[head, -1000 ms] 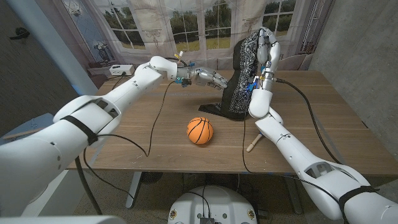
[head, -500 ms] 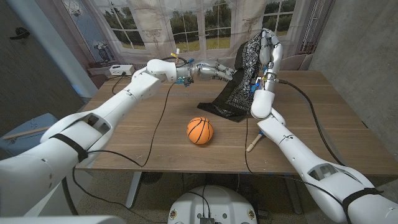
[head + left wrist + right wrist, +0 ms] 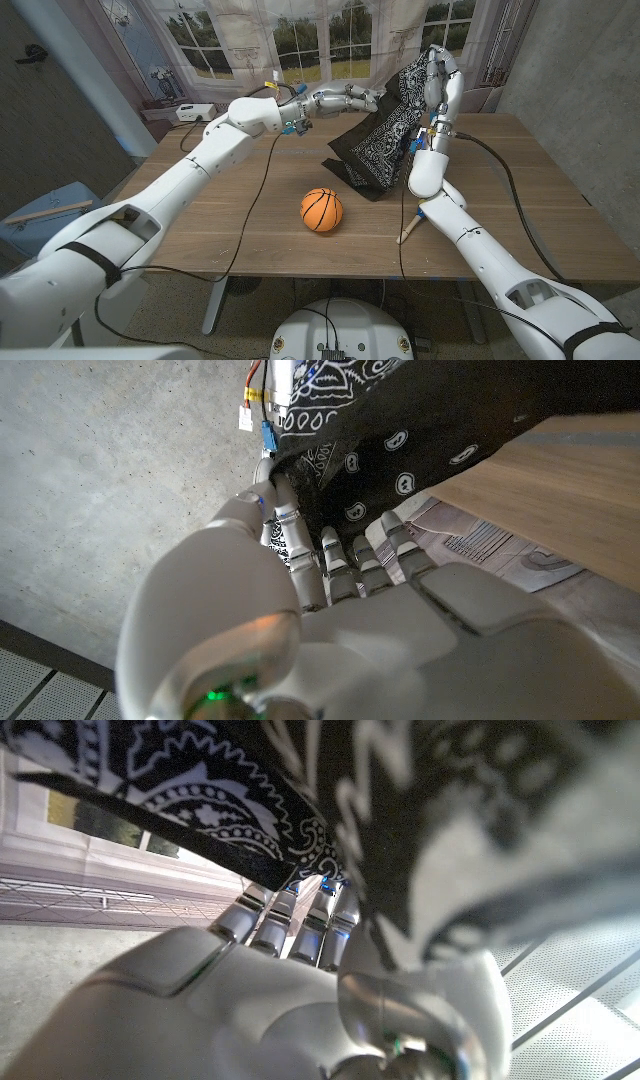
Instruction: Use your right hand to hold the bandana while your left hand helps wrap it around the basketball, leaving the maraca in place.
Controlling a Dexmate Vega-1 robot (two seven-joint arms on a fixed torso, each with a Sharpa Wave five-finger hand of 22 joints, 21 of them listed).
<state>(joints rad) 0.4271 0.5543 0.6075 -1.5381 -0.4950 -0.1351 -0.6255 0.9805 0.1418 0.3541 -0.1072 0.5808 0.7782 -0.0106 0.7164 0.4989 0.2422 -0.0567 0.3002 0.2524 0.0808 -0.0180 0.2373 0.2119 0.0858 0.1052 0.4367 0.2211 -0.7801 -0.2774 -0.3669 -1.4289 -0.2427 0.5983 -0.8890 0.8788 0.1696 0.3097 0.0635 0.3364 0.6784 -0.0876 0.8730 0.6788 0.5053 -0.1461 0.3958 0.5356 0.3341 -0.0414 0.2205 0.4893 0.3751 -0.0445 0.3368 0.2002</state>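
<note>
head view: right hand (image 3: 440, 75) holds bandana (image 3: 385, 145) aloft behind basketball (image 3: 322, 209); left hand (image 3: 345, 98) pinches its far edge, spreading cloth for draping. maraca (image 3: 408, 231) lies beside, untouched.

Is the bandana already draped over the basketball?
No. In the head view the bandana hangs behind the basketball, whose orange surface sits uncovered on the table.

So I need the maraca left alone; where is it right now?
In the head view the maraca lies on the table to the robot's right, its wooden handle poking out from under the right forearm, right of the basketball.
</note>
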